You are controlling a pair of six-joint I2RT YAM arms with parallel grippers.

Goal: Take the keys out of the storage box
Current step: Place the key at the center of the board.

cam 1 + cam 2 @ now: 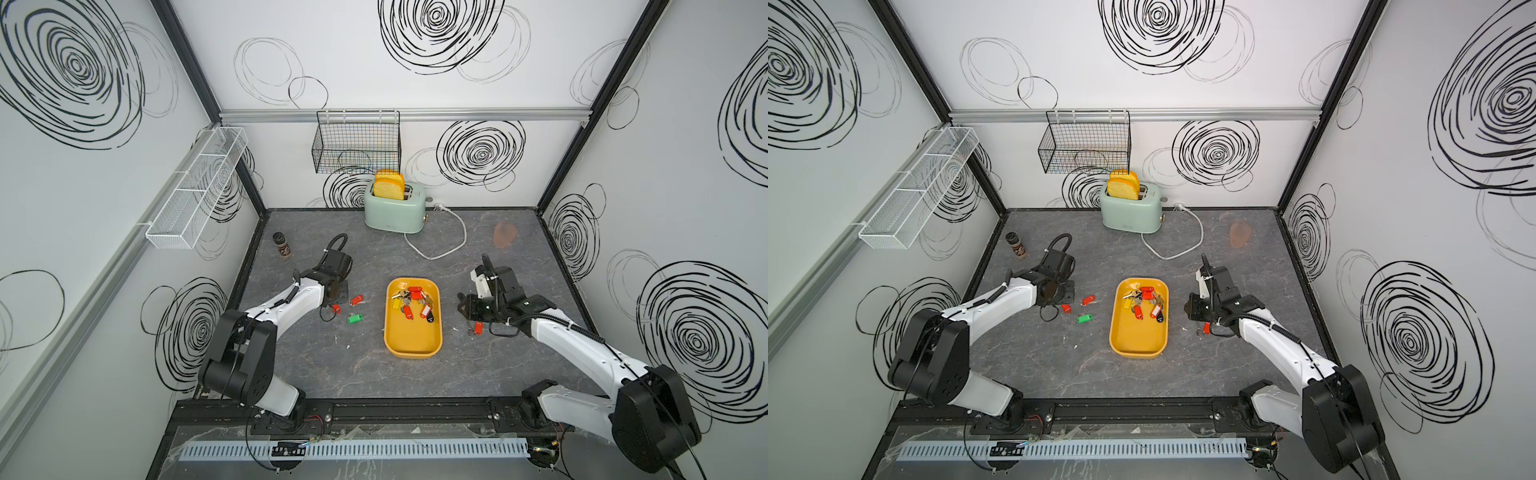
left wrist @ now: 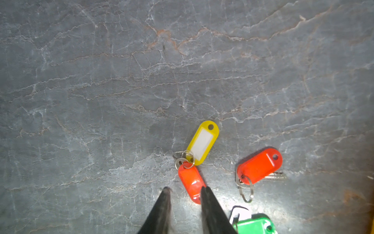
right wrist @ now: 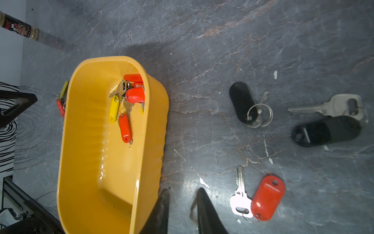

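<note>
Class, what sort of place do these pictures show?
Probably a robot test cell dressed as a kitchen counter: swirl-patterned panel walls, two bench-mounted arms, and a mint toaster on a stone-look table.

One storage box [image 1: 412,349]. Inside, keys [image 1: 411,301] in a tangle: roughly six tags showing, too knotted for an exact count. Outside, left of the box, four: two red tags [image 2: 260,165], one yellow tag [image 2: 203,142], one green tag [image 2: 255,225]. Right of the box, three: two black tags [image 3: 240,101], one red tag [image 3: 268,197]. One toaster [image 1: 395,212], two bread slices [image 1: 388,185].
</note>
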